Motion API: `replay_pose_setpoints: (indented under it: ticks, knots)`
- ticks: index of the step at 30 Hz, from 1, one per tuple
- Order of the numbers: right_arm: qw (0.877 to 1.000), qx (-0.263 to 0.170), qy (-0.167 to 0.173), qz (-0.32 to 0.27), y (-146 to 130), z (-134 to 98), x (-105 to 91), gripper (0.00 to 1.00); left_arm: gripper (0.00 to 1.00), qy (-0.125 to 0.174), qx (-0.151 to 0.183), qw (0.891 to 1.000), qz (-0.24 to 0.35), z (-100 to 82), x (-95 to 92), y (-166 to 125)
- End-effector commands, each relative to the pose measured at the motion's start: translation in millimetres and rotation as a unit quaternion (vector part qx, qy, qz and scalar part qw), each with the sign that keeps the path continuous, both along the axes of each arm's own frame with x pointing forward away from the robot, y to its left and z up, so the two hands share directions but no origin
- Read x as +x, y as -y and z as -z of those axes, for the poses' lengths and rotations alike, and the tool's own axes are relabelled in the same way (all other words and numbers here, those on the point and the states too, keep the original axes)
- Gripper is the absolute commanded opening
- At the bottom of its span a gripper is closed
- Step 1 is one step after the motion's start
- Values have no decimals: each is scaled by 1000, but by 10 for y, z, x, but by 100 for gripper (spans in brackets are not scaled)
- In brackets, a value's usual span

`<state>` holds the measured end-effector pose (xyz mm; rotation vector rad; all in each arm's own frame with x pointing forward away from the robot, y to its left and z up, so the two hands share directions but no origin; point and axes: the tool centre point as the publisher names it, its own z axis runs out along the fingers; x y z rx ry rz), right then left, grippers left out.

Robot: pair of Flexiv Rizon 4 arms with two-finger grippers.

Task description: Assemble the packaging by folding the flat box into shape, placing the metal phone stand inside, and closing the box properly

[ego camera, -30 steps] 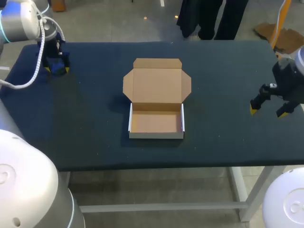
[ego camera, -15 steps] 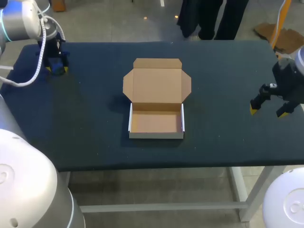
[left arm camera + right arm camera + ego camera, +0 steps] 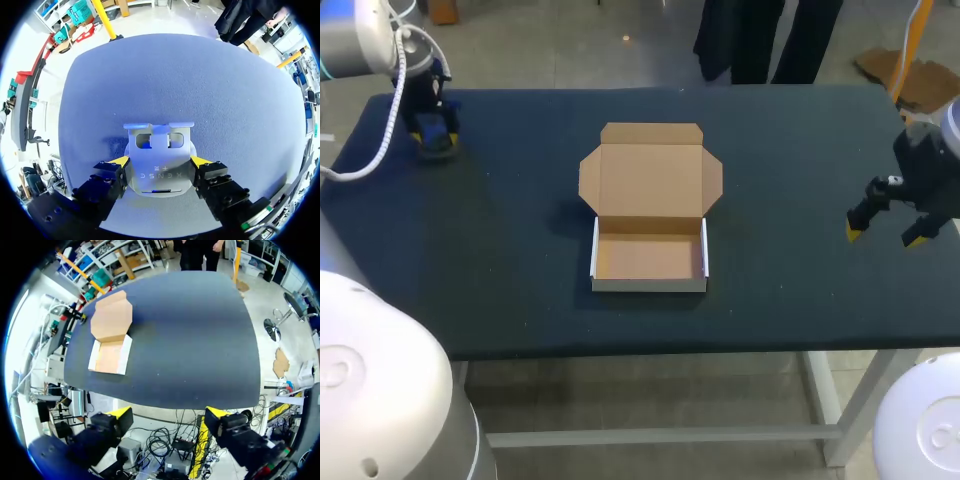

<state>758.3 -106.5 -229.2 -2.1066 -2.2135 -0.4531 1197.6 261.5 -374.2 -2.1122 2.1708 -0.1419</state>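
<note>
Both fingers of the left gripper [image 3: 159, 162] clamp the metal stand [image 3: 158, 150] at the far left corner of the table [image 3: 500, 250]; the right gripper [image 3: 167, 416] hangs wide open; the open box [image 3: 649, 255] sits mid-table

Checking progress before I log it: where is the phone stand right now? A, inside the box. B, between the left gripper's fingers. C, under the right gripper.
B: the left wrist view shows the stand between the yellow tips of the left gripper, and the box is empty.
</note>
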Motion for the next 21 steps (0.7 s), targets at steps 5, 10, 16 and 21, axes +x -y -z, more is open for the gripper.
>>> replay_pose_setpoints:
  ticks: [5, 10, 16, 21]
  knots:
    - [1000, 12, 16, -22, 2, -36, -42, 100, 0, 36, 7, 999, 14, -386, -550, 131]
    - [988, 19, 75, -135, -122, -132, -133, 100, 0, 41, 6, 999, 35, -540, -826, 258]
    - [952, 41, 139, -270, -231, -142, -165, 100, 0, 47, 6, 997, 57, -707, -1175, 437]
    - [915, 43, 176, -359, -291, -88, -207, 100, 0, 47, 0, 996, 82, -844, -1446, 585]
